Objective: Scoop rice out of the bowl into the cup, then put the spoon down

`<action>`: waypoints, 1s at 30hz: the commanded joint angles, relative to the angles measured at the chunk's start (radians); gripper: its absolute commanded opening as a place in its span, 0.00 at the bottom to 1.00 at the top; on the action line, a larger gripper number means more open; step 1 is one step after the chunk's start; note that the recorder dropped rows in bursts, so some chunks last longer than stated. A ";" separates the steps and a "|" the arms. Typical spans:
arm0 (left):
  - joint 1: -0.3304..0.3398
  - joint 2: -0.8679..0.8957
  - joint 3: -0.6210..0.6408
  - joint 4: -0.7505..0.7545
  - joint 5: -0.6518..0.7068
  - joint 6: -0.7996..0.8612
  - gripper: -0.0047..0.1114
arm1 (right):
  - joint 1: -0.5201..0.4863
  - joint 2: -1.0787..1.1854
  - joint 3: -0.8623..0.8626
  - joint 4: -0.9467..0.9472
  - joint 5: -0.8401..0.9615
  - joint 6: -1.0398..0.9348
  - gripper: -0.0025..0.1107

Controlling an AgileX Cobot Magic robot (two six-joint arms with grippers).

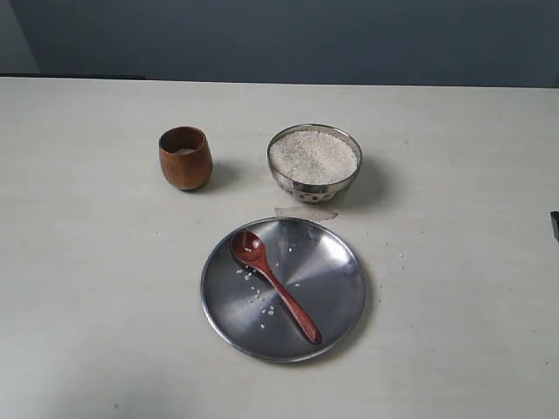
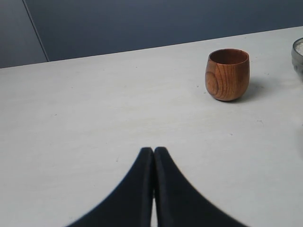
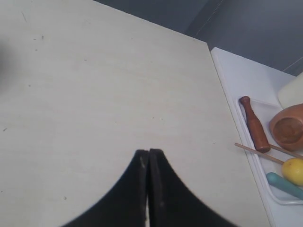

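Hovering above bare table (image 2: 85, 109), both grippers' jaws pressed together, empty.

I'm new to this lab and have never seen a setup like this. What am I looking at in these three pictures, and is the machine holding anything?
This is a two-armed robot. One picture looks over the table from a camera off the arms; the other two come from cameras on each wrist. The dark paired shapes there are the left hand and right hand, both shut and holding nothing. On the table stand a wooden cup and a steel bowl heaped with rice. Nearer the camera, a steel plate holds a wooden spoon and a few loose grains. The right wrist camera also catches a tray of utensils beside the table.
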 commanded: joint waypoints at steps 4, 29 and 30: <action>-0.002 -0.005 0.005 0.006 -0.004 -0.002 0.04 | -0.006 -0.011 0.004 -0.009 0.010 0.004 0.02; -0.002 -0.005 0.005 0.006 -0.004 -0.002 0.04 | -0.920 -0.298 0.004 -0.001 -0.510 0.004 0.02; -0.002 -0.005 0.005 0.006 -0.004 -0.002 0.04 | -0.950 -0.310 0.004 -0.001 -0.510 0.004 0.02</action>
